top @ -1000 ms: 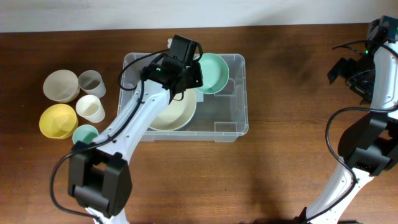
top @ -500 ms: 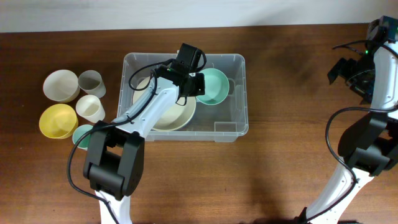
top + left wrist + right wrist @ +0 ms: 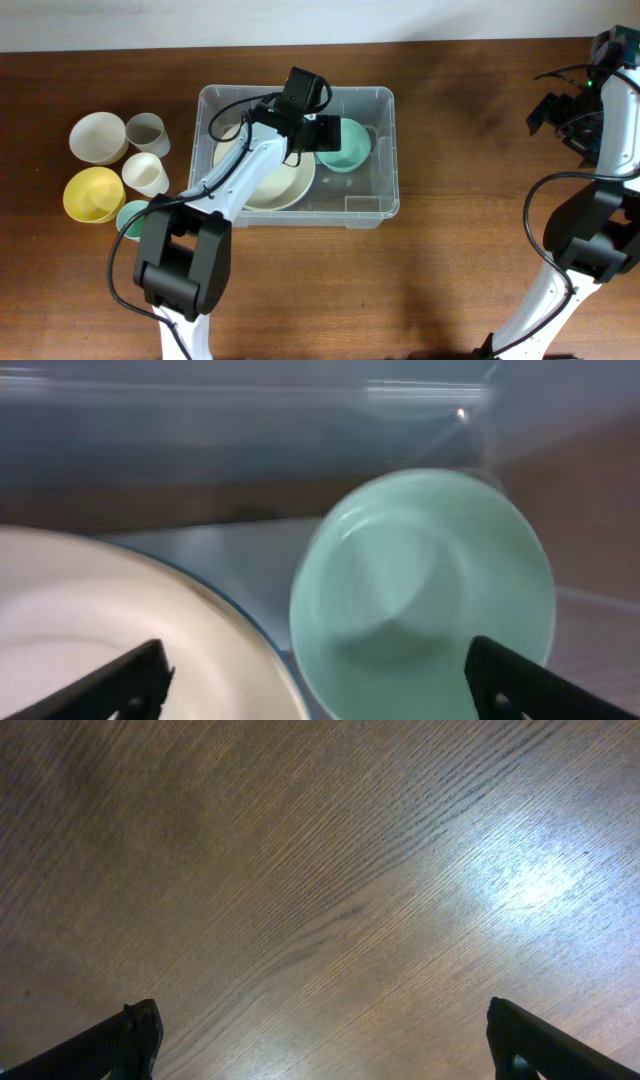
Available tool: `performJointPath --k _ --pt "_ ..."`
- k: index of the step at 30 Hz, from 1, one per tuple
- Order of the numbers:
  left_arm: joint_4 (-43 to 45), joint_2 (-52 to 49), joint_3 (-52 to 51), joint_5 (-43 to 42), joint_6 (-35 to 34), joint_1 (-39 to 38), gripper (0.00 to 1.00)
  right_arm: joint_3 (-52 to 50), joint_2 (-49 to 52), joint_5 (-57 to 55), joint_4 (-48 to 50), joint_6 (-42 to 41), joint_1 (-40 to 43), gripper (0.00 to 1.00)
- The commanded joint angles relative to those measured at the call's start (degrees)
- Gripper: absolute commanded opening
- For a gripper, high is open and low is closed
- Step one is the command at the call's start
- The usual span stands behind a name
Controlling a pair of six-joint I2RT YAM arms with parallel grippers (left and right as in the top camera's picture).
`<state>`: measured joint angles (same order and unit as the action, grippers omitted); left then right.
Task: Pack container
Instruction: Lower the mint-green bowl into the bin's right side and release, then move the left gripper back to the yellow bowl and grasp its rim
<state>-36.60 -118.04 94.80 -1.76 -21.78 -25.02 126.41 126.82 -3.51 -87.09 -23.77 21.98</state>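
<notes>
the brown wooden table (image 3: 450,250) holds the big clear plastic container (image 3: 392,160), which sits a little left of the middle. inside it, a big round cream bowl (image 3: 285,185) lies on the left. a smaller round mint green bowl (image 3: 350,150) lies just beside it on the right. the left gripper (image 3: 318,660) hangs by the green bowl, jaws wide, holding nothing. the right gripper (image 3: 320,1030) is far off over the table, jaws wide too.

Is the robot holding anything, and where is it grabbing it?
Nothing. The left gripper is open above the green bowl in the container; the right gripper is open over the table.
</notes>
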Motion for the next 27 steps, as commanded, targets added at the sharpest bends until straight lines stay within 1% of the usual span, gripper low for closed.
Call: performJointPath --k 1,4,5,6,8,9,10,11,15,17,20,22,23,27 --pt "-5.5 1.0 11.1 -0.3 2.0 5.4 0.99 -0.2 0.0 -0.1 0.0 0.0 0.2 0.99" --pt "-13.1 2.4 19.5 1.3 1.9 10.5 0.99 -0.2 0.0 -0.1 0.0 0.0 0.2 0.99" --pt "-16.3 3.1 22.5 3.2 1.6 13.0 0.99 -0.2 0.0 -0.1 0.0 0.0 0.2 0.99" --pt "-18.2 3.5 23.9 4.6 0.8 14.6 0.99 -0.2 0.0 -0.1 0.0 0.0 0.2 0.99" --pt "-22.8 4.8 26.6 8.8 -3.0 19.3 0.99 -0.2 0.0 -0.1 0.0 0.0 0.2 0.99" --pt "-24.7 5.3 27.1 10.4 -5.2 21.4 0.99 -0.2 0.0 -0.1 0.0 0.0 0.2 0.99" --pt "-27.6 5.9 27.3 11.8 -9.1 24.9 0.99 -0.2 0.0 -0.1 0.0 0.0 0.2 0.99" --pt "-30.8 5.9 27.3 11.9 -13.2 28.7 1.00 -0.2 0.0 -0.1 0.0 0.0 0.2 0.99" --pt "-42.2 4.9 26.8 11.8 -26.4 39.3 0.99 -0.2 0.0 -0.1 0.0 0.0 0.2 0.99" --pt "-47.1 4.1 25.7 11.7 -31.2 44.5 1.00 -0.2 0.0 -0.1 0.0 0.0 0.2 0.99" --pt "-49.7 4.1 22.1 11.4 -32.9 50.2 1.00 -0.2 0.0 -0.1 0.0 0.0 0.2 0.99" --pt "-50.2 4.1 18.4 9.4 -33.1 54.0 0.99 -0.2 0.0 -0.1 0.0 0.0 0.2 0.99" --pt "-50.2 4.1 17.6 9.0 -33.0 54.6 0.99 -0.2 0.0 -0.1 0.0 0.0 0.2 0.99" --pt "-45.1 4.0 9.5 8.6 -32.0 58.3 0.99 -0.2 0.0 -0.1 0.0 0.0 0.2 0.99"
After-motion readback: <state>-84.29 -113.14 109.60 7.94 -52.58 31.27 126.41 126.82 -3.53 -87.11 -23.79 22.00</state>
